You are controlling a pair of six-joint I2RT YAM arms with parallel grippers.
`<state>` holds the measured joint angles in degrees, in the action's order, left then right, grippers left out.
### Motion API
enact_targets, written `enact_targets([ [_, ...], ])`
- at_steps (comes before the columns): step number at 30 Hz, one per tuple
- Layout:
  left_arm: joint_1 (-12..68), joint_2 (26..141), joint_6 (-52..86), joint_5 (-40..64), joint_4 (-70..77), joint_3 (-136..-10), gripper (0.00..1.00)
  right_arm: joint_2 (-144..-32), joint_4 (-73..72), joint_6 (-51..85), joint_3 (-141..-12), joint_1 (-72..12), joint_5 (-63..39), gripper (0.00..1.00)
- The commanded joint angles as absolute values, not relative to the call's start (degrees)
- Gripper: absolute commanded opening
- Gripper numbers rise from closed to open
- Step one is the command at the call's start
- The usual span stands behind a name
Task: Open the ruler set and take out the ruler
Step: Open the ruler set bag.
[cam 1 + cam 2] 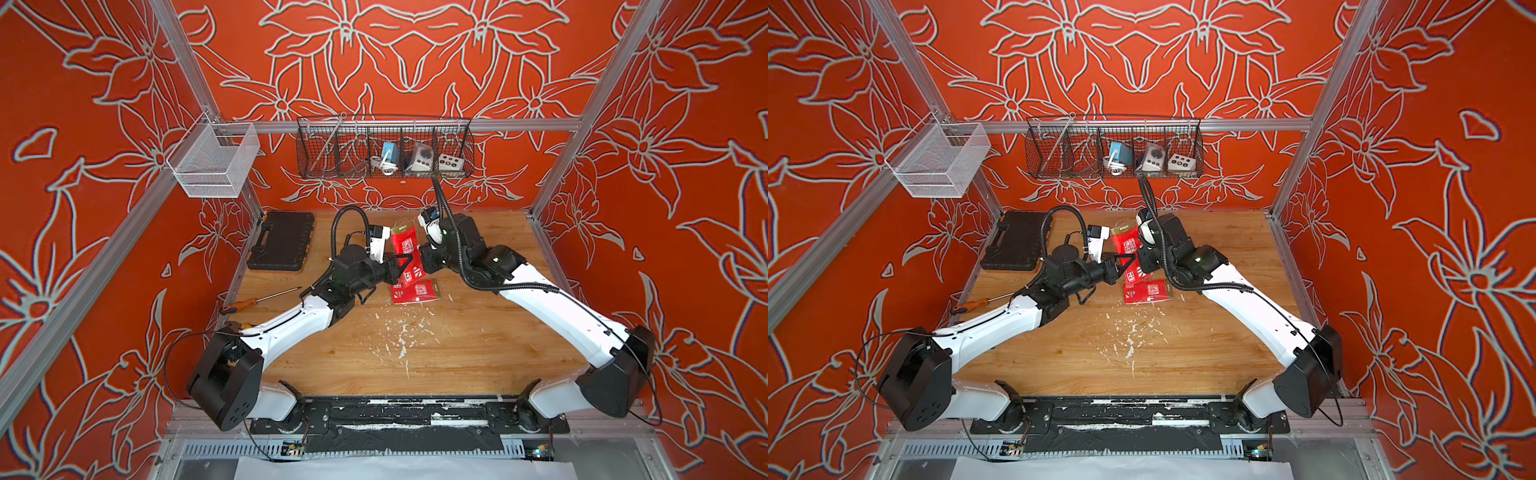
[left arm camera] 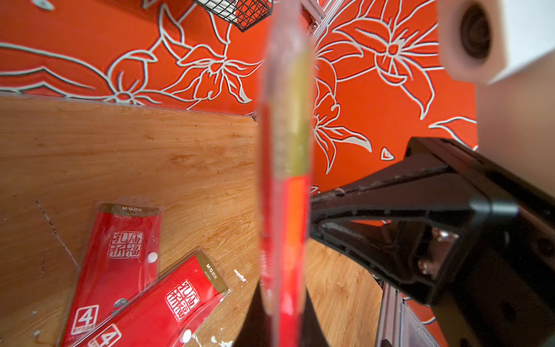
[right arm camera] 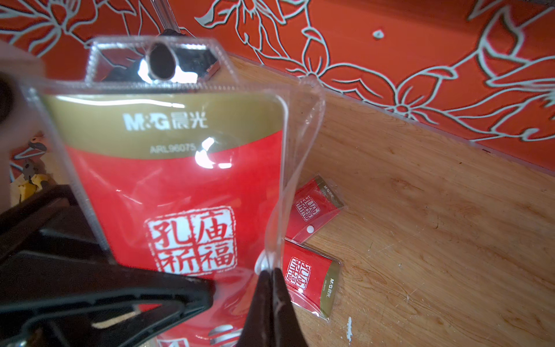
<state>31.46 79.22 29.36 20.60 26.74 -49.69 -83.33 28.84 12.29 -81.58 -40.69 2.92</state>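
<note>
Basically opening step. Top view: ruler set (image 1: 402,241) hung above spare packs (image 1: 415,293), left gripper (image 1: 404,262) clenched on its side. Left wrist: set edge-on above those packs. Right wrist: right gripper (image 3: 270,272) pinched clear flap (image 3: 297,156); next probably needed peeling flap away.

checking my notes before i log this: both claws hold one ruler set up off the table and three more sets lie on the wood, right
Not three: two loose ruler sets lie on the table, as the right wrist view shows. The rest holds: the left claw and right claw hold the raised ruler set off it.
</note>
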Motion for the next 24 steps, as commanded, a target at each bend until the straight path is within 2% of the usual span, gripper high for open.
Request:
enact_targets([
  [1,31.5,76.9,28.4,22.3,28.6,-49.1,0.0,-81.6,30.2,11.7,-80.9,-36.5,14.0,0.0],
  [24,31.5,77.1,28.2,22.3,28.4,-48.6,0.0,-80.2,28.8,12.3,-78.8,-35.1,13.6,0.0],
])
